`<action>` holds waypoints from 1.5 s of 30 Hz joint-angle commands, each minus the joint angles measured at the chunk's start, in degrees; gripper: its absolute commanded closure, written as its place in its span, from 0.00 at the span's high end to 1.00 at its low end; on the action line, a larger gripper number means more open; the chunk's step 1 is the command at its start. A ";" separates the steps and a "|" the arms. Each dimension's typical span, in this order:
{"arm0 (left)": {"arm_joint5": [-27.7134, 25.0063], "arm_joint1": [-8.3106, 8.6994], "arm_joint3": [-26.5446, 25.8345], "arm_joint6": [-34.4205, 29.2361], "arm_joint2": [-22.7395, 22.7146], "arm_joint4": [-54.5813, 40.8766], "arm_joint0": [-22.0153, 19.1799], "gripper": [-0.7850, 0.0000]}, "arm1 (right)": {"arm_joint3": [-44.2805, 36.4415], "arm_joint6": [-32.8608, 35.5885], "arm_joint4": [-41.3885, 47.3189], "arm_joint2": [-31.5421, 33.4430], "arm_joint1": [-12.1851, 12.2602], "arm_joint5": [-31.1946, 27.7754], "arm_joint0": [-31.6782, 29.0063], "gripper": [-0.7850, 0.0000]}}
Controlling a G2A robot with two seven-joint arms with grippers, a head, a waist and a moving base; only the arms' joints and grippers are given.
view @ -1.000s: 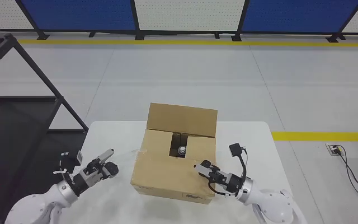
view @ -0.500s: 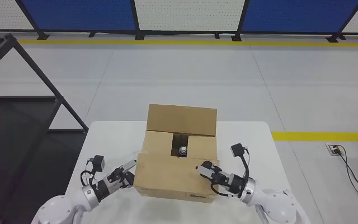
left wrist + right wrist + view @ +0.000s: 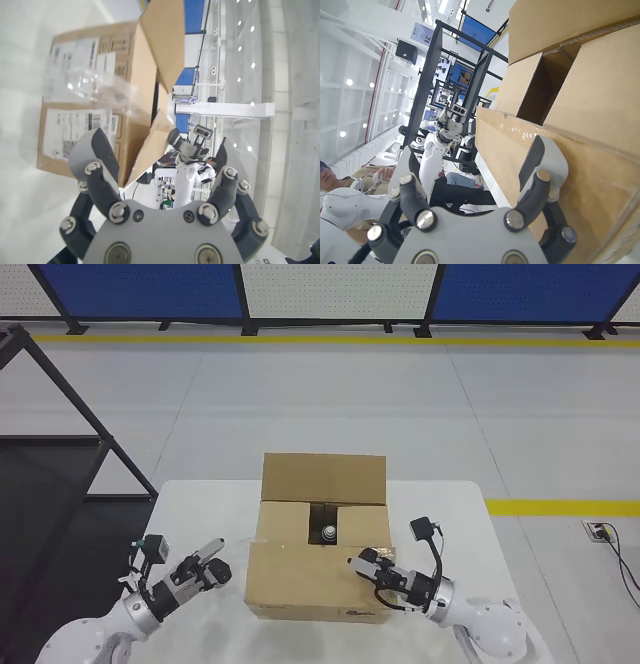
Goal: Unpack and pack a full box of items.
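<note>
A cardboard box (image 3: 315, 584) stands in the middle of the white table (image 3: 190, 514). Its far flap stands up and its other flaps lie nearly flat, leaving a dark gap where a small white-capped item (image 3: 325, 532) shows. My left gripper (image 3: 212, 561) hangs open just off the box's left side, holding nothing. In the left wrist view that gripper (image 3: 161, 142) faces the labelled box side (image 3: 82, 130), where a loose strip of clear tape (image 3: 95, 85) dangles. My right gripper (image 3: 362, 561) is open at the box's near right corner. One of its fingers (image 3: 542, 160) lies on the flap (image 3: 582, 175).
A black metal frame (image 3: 60, 414) stands beside the table on the left. The table edge runs close behind both arms. Bare white tabletop lies to the left (image 3: 180, 534) and right (image 3: 450, 514) of the box.
The left gripper went in against the box's left side, then drew back a little to the left. The box now sits squarer on the table. The right gripper has barely shifted.
</note>
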 commanded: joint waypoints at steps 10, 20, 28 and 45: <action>6.45 0.75 -0.81 1.94 -4.90 -6.70 -8.90 1.00 | 0.29 2.46 1.40 0.96 0.63 -3.36 -2.09 1.00; 8.56 0.94 0.37 1.17 -3.57 -5.91 -11.61 1.00 | -1.01 4.92 0.53 1.75 1.12 -3.03 -3.50 1.00; 8.56 0.94 0.37 1.17 -3.57 -5.91 -11.61 1.00 | -1.01 4.92 0.53 1.75 1.12 -3.03 -3.50 1.00; 9.12 0.23 26.62 -2.30 10.74 -5.06 -33.94 1.00 | -5.64 0.78 2.09 2.83 1.72 -6.68 -8.65 1.00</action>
